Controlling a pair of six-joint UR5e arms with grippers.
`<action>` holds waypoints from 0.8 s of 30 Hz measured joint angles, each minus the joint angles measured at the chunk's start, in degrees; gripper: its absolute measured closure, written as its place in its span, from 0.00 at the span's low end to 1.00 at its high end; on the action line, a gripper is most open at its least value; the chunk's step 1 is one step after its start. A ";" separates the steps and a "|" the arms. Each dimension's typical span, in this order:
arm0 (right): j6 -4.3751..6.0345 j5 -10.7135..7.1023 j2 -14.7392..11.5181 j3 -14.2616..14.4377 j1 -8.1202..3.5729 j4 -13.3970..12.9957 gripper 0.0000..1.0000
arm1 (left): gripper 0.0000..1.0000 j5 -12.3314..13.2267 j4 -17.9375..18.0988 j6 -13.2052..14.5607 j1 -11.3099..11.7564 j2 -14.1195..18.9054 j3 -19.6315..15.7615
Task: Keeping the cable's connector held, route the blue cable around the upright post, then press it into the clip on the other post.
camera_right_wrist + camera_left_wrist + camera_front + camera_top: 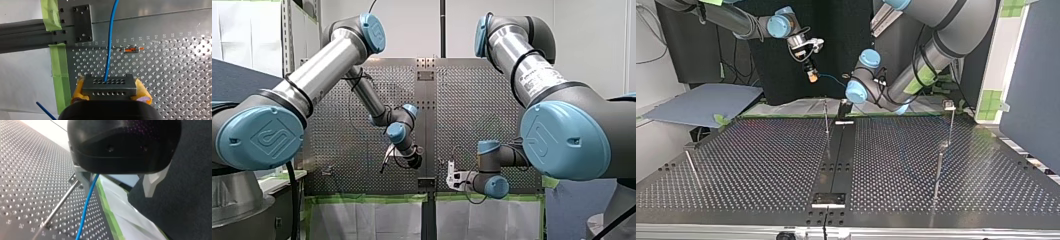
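Note:
My right gripper (109, 93) has its yellow pads shut on the grey connector block (109, 86). The blue cable (110, 45) leaves the block and runs ahead over the perforated table. In the top view my right gripper (811, 75) hangs at the back, left of centre, and the cable (832, 80) sags across to my left gripper (843, 107). My left gripper (117, 192) is open, its pale fingers (151, 185) wide apart. The cable (86, 207) passes between them, close to one finger. An upright post (61, 201) stands just beside that finger.
Thin posts stand on the table: one at the back centre (826, 117), two on the top view's right (950, 122) (937, 172), one at its left (692, 167). An orange-levered clip (131, 49) shows ahead of my right gripper. Green tape (60, 72) edges the table.

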 joint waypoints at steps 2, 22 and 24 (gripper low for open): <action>0.09 -0.02 0.00 -0.04 -0.05 0.03 1.00 | 0.00 0.59 -0.02 -0.58 -0.25 0.00 0.00; -0.66 0.32 0.01 -0.97 0.04 2.86 1.00 | 0.00 1.93 -0.19 -3.79 -2.60 0.00 0.00; -0.39 0.36 0.00 -1.00 0.15 3.02 1.00 | 0.00 2.79 0.00 -4.45 -2.74 0.00 0.00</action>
